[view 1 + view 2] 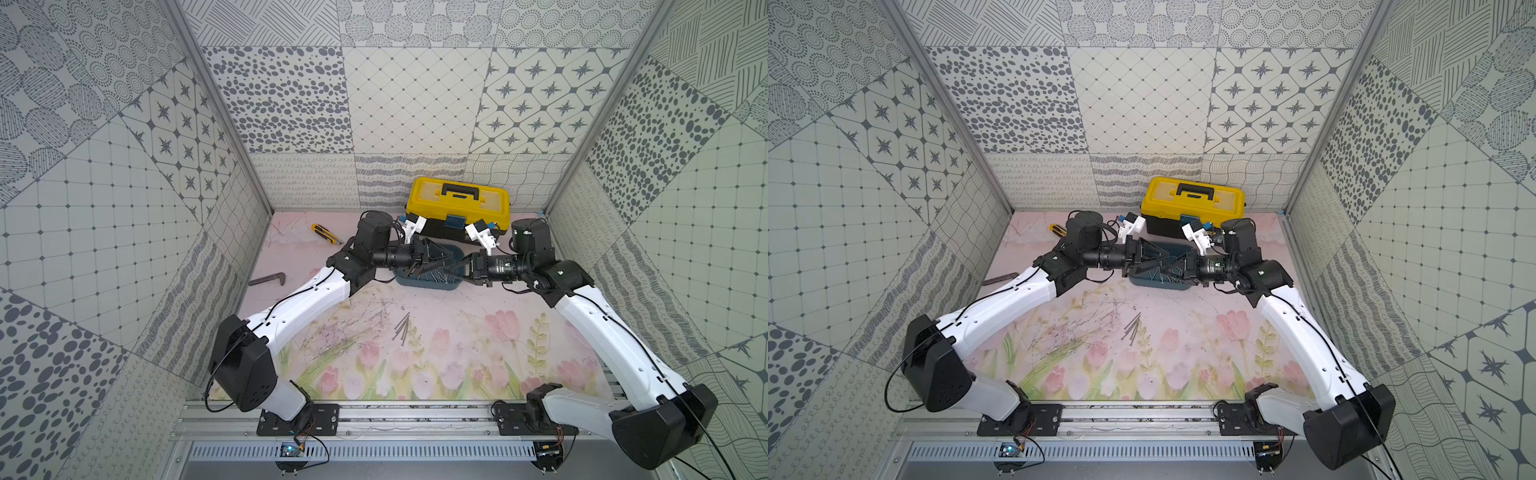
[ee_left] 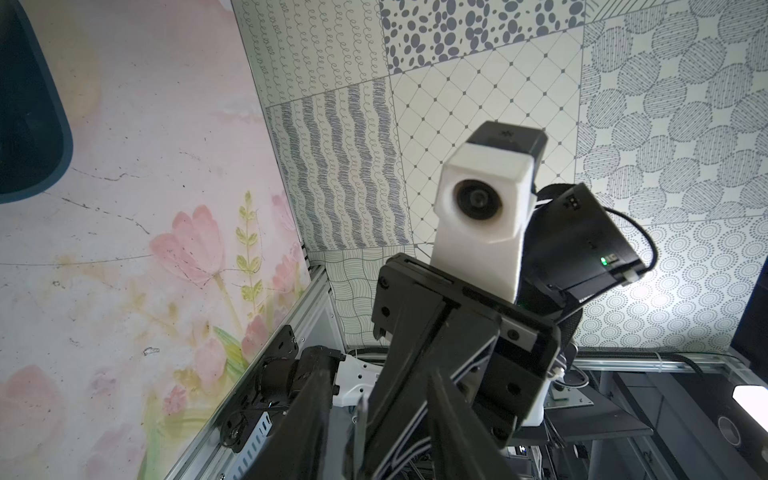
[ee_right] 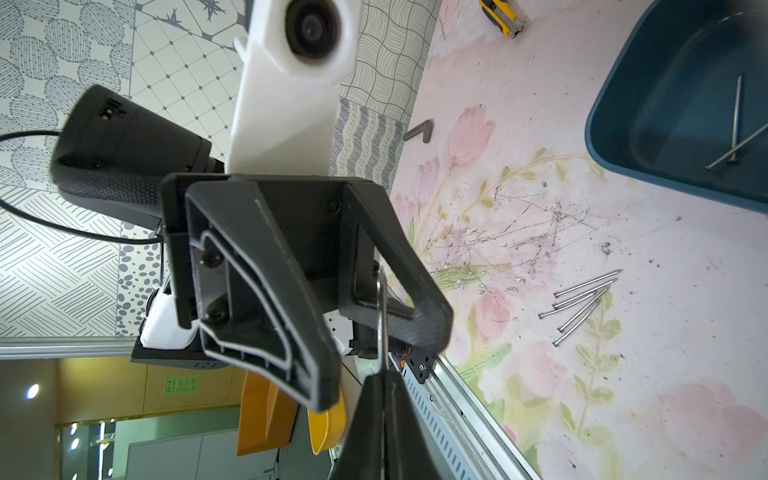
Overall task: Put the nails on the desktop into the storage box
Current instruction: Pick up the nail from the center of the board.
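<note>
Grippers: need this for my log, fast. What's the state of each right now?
Right gripper: shut on one nail.
Left gripper: open, jaws either side of that nail.

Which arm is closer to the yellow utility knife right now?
Left. The left arm passes close by the yellow utility knife at the back of the desktop. The right arm reaches in from the opposite side, beyond the storage box.
</note>
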